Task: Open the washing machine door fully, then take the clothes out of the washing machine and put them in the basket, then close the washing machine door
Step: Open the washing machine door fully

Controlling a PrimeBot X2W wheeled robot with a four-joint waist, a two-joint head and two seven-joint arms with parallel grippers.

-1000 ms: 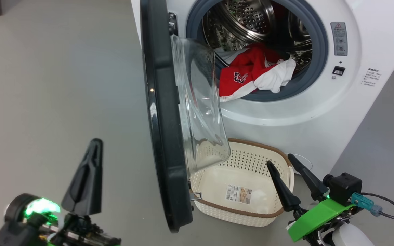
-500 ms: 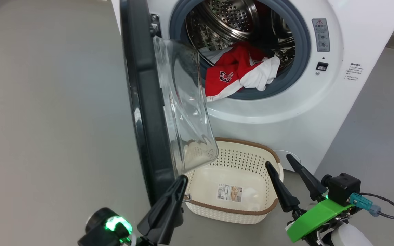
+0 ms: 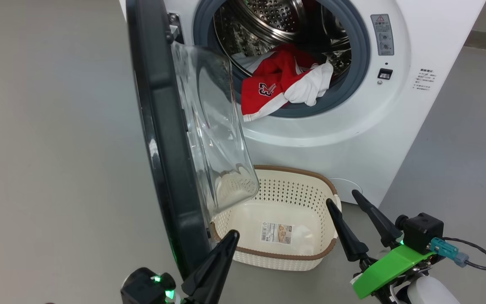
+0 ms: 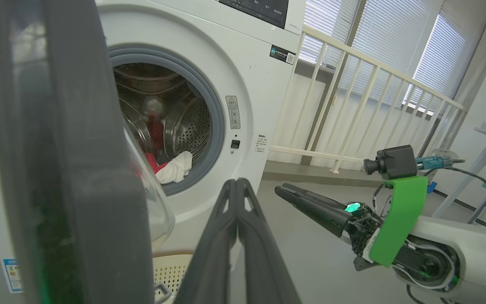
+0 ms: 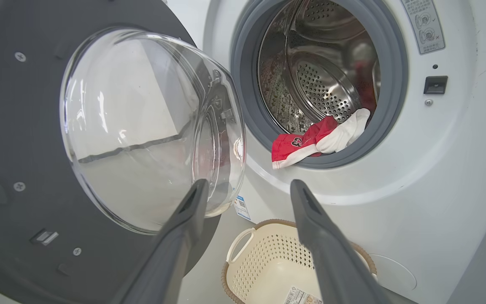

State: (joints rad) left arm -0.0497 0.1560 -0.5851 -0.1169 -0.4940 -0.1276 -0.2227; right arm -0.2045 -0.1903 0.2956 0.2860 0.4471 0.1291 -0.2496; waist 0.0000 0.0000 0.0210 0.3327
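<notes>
Trouble starts nearest me: my left pincer [image 3: 231, 236], fingers pressed shut on nothing, points up just beside the lower edge of the washing machine door [image 3: 158, 126]; whether it touches I cannot tell. My right pincer [image 3: 342, 198] hangs spread wide and empty near the basket's [image 3: 293, 171] right end. The door stands edge-on, to my eye not fully open; a push from that low corner could let the closed tip skid off the glossy rim, leaving the glass bowl [image 3: 209, 126] hanging over the basket. Farther in, the red jersey [image 3: 268, 84] and white cloth [image 3: 310, 86] spill over the gasket [image 3: 360, 50] of the washing machine [image 3: 331, 139]; a shallow pinch may lift one piece alone. The right wrist view gives me the door's inner face, where the head view gives its edge; the left wrist view adds a railing [image 4: 378, 65] behind.
</notes>
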